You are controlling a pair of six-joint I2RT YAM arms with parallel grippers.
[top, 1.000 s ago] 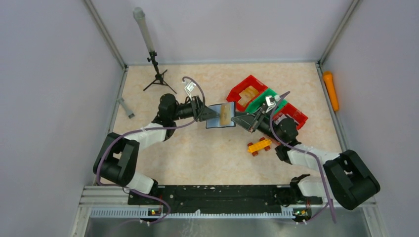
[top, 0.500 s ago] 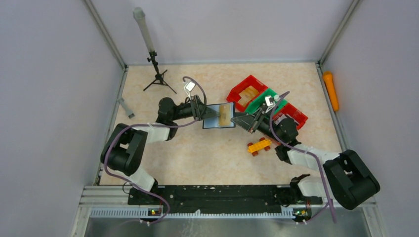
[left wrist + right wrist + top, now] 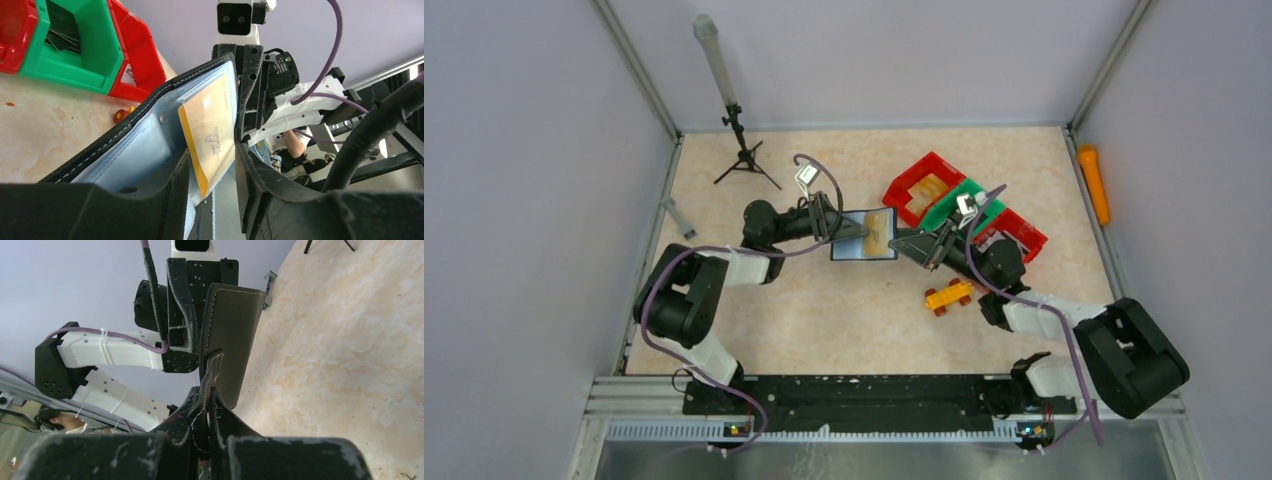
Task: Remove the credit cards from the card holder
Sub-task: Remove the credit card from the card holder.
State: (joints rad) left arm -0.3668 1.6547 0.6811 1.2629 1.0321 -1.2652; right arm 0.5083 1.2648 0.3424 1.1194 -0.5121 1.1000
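Observation:
The black card holder [image 3: 854, 245] hangs open above the table middle, between my two grippers, its pale bluish inner face up. A yellow card [image 3: 881, 230] sits in its clear sleeve. In the left wrist view the holder [image 3: 145, 145] and card [image 3: 212, 130] fill the middle. My left gripper [image 3: 212, 200] has its jaws a little apart around the sleeve's lower edge; in the top view it [image 3: 842, 229] is at the holder's left edge. My right gripper [image 3: 206, 425] is shut on the holder's stitched strap tab [image 3: 212, 370]; in the top view it [image 3: 902, 240] is at the right edge.
Red and green bins [image 3: 964, 205] stand just behind the right gripper; one red bin holds a tan card [image 3: 929, 187]. A yellow toy brick car [image 3: 949, 295] lies in front of the right arm. A black tripod [image 3: 742, 150] stands at the back left, and an orange object [image 3: 1092, 183] lies by the right wall.
The left arm's elbow swung away from the left wall. The holder and both grippers shifted slightly left. The right gripper's hold on the tab is unchanged.

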